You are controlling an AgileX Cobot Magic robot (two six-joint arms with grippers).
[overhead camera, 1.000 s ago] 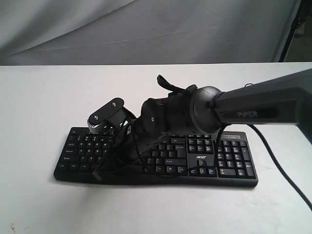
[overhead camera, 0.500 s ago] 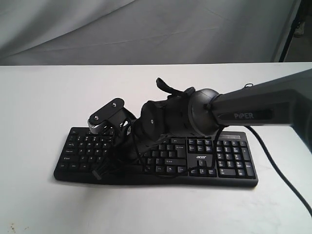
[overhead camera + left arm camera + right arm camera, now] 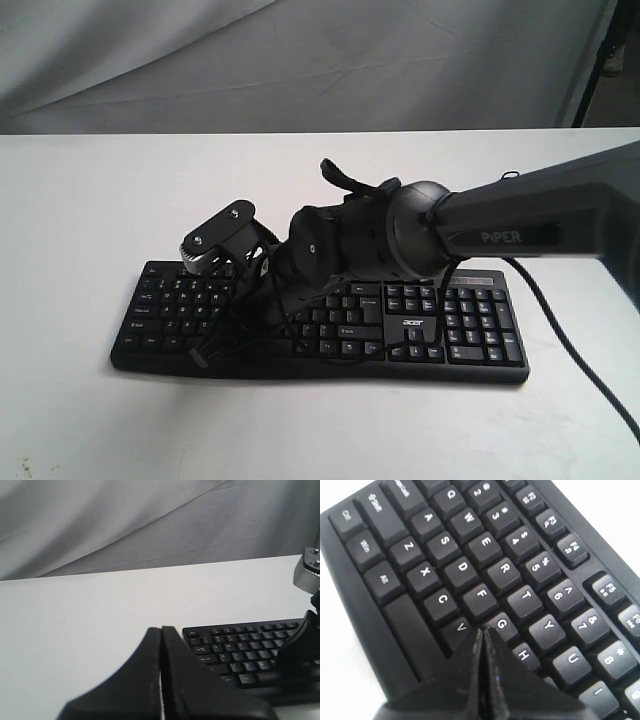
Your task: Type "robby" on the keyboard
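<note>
The black keyboard (image 3: 486, 335) with white legends lies across the white table (image 3: 90, 200). My right arm reaches in from the right over its middle. The right gripper (image 3: 203, 352) points down at the left half of the letter keys. In the right wrist view the right gripper (image 3: 482, 630) is shut, its tip just above the keyboard (image 3: 485, 550) between the V and G keys, hiding the B key. I cannot tell if it touches a key. The left gripper (image 3: 161, 629) is shut and empty, off the left end of the keyboard (image 3: 235, 647). It does not show in the exterior view.
A thin black cable (image 3: 570, 350) runs over the table from the keyboard's right rear toward the front right. A grey cloth backdrop (image 3: 300, 60) hangs behind the table. The right arm's silver wrist camera (image 3: 215, 238) sits above the left keys.
The right arm has barely moved over the keyboard. Both grippers stay shut.
</note>
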